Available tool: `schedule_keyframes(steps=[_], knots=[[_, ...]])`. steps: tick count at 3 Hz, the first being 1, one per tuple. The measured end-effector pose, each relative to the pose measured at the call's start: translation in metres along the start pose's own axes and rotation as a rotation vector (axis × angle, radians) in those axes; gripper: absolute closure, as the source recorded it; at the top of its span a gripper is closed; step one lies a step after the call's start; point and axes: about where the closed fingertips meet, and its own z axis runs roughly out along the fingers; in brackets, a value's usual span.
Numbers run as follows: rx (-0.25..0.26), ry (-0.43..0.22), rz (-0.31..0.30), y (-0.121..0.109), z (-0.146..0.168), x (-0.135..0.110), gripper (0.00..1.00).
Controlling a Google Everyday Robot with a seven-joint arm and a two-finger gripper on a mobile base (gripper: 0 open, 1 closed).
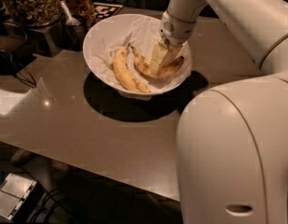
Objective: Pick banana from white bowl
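The white bowl [104, 38], lined with crumpled white paper, stands on the grey-brown table. Two bananas lie in it. The banana [174, 68], strongly curved and brown-speckled, lies on the right side of the bowl with its dark stem tip pointing to the bowl's middle. A straighter, paler banana [126, 73] lies to its left. My gripper [160, 59] reaches down from the white arm into the bowl and sits right on the middle of the curved banana, hiding that part of it.
A silvery scoop and containers of brown food [29, 3] stand at the back left, close to the bowl's rim. A black-and-white marker tag [106, 9] lies behind the bowl. My own white body [232, 153] fills the right foreground. The table's front edge runs diagonally below.
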Motion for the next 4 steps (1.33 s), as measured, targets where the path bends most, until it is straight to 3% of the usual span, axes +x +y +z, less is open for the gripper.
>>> schedule_keyframes(steps=[2, 3, 4], knots=[[-0.012, -0.134, -0.067, 0.014, -0.05, 0.009, 1.0], [-0.037, -0.182, -0.094, 0.018, -0.065, 0.014, 1.0], [-0.093, -0.266, -0.163, 0.028, -0.092, 0.029, 1.0]])
